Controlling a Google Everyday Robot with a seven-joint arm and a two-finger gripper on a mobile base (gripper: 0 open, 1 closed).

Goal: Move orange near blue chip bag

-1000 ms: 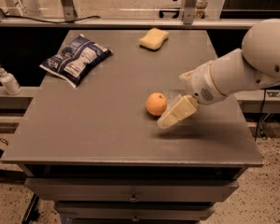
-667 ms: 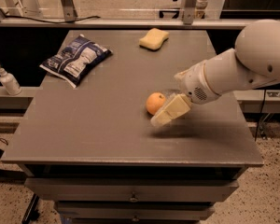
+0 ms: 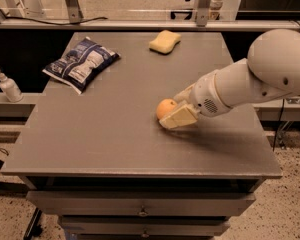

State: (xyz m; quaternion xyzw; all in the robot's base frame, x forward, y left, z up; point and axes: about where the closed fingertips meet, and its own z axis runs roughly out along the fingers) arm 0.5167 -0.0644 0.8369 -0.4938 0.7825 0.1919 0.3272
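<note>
Tool (image 3: 174, 113) at orange (image 3: 164, 107); R side hidden.

On my grey flat worktop (image 3: 115, 134) a pale yellow wavy-edged sponge (image 3: 165, 41) lies near the far edge, well apart from my tool (image 3: 176, 115) at right-middle, while a small white pump bottle (image 3: 9, 85) stands off its left side.

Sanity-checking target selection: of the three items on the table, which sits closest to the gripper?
The orange, right beside the gripper. The yellow sponge and the blue chip bag lie toward the far edge, well away from it.
</note>
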